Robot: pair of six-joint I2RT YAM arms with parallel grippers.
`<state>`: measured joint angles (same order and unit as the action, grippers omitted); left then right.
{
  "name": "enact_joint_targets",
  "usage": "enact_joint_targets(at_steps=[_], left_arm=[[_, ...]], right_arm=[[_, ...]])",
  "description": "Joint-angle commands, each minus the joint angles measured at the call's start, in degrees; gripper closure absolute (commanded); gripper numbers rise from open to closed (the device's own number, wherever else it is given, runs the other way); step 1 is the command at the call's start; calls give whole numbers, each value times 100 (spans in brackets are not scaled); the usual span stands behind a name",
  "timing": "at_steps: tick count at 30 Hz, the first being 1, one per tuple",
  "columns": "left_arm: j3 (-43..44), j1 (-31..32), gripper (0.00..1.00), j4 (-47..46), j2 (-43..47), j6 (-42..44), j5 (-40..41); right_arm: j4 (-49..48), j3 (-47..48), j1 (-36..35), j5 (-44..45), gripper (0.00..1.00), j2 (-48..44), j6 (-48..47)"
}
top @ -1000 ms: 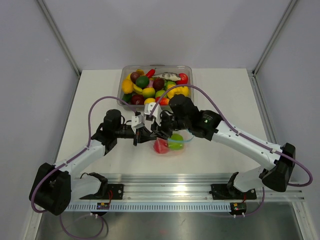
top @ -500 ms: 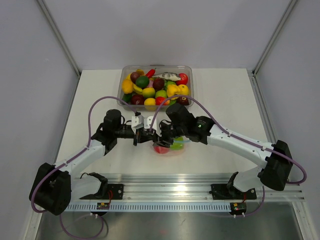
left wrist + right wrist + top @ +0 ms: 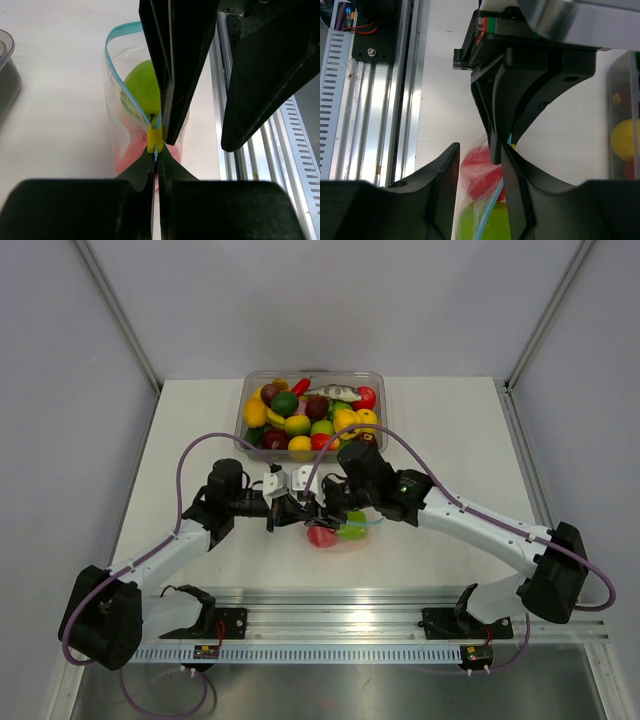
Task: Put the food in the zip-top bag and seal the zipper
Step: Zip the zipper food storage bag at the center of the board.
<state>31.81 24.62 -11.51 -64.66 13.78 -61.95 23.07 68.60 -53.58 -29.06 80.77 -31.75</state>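
We find no word, number or brand that we can read in any view. Two small dark tags [image 3: 207, 651] on the metal rail [image 3: 340, 652] at the near edge of the table carry yellow and red marks, but they are too small for us to make out.
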Motion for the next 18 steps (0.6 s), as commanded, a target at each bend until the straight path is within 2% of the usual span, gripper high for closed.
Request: enact_joint_targets(at_steps=[1, 18], left_arm=[[238, 16, 100, -115, -46, 134, -186], [255, 16, 100, -97, -64, 151, -177]], right_arm=[[-347, 145, 128, 49, 54, -237, -130], [241, 619, 524, -636, 54, 369, -288]])
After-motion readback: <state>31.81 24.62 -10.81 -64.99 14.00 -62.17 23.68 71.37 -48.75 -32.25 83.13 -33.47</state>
